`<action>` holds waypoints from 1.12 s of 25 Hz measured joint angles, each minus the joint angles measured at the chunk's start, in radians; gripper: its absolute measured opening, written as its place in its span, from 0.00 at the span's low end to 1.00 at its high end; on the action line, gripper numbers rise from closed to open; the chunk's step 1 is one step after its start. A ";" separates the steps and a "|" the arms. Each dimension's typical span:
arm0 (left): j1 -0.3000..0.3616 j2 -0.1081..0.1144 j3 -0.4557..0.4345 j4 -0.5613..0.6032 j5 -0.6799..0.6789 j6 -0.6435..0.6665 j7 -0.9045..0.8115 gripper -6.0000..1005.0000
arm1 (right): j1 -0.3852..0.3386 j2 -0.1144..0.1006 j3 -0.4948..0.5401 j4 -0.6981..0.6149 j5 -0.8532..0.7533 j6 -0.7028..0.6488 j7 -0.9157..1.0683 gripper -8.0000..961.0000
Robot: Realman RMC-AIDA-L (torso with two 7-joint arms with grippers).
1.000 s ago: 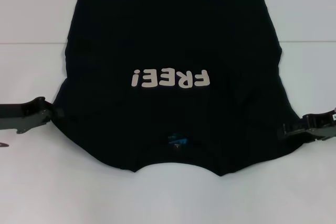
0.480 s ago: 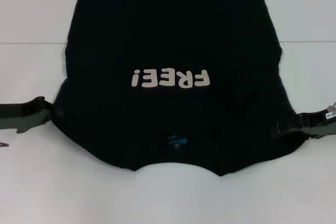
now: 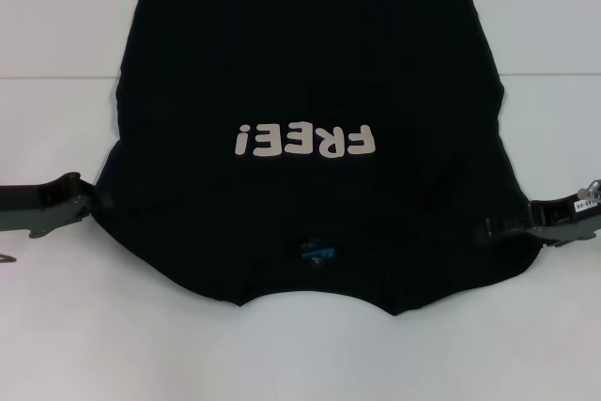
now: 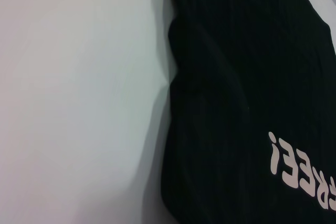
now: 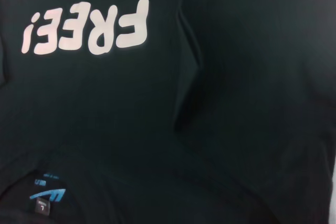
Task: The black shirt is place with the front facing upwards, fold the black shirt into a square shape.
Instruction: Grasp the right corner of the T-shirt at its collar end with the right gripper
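The black shirt (image 3: pixel 310 63) lies flat on the white table (image 3: pixel 56 326), front up, collar toward me. Its off-white "FREE!" lettering (image 3: pixel 306 141) reads upside down, and the small blue neck label (image 3: pixel 315 253) sits by the collar. My left gripper (image 3: pixel 94 202) is low at the shirt's left shoulder edge, touching the cloth. My right gripper (image 3: pixel 492 229) reaches in over the right shoulder edge. The left wrist view shows the shirt's side edge (image 4: pixel 236 77) and part of the lettering (image 4: pixel 299 171). The right wrist view shows the shirt (image 5: pixel 252 77), lettering (image 5: pixel 86 27) and label (image 5: pixel 46 195).
White table surface surrounds the shirt on the left, right and near sides. The shirt's far end runs out of the top of the head view. A crease (image 5: pixel 189 72) runs through the cloth beside the lettering.
My right gripper has moved slightly inward to the left, a little further over the shirt's right shoulder edge. The left gripper and the shirt have not moved.
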 joint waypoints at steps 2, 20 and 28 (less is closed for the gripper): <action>0.000 -0.001 0.000 0.000 0.000 -0.001 0.001 0.03 | 0.001 0.002 -0.001 0.000 0.000 0.001 -0.001 0.89; 0.009 -0.003 0.000 -0.002 -0.024 -0.003 0.018 0.03 | 0.008 0.004 -0.027 -0.015 -0.021 0.016 0.025 0.75; 0.010 -0.005 0.000 -0.002 -0.027 -0.003 0.025 0.03 | 0.009 0.001 -0.045 -0.015 -0.022 0.017 0.033 0.41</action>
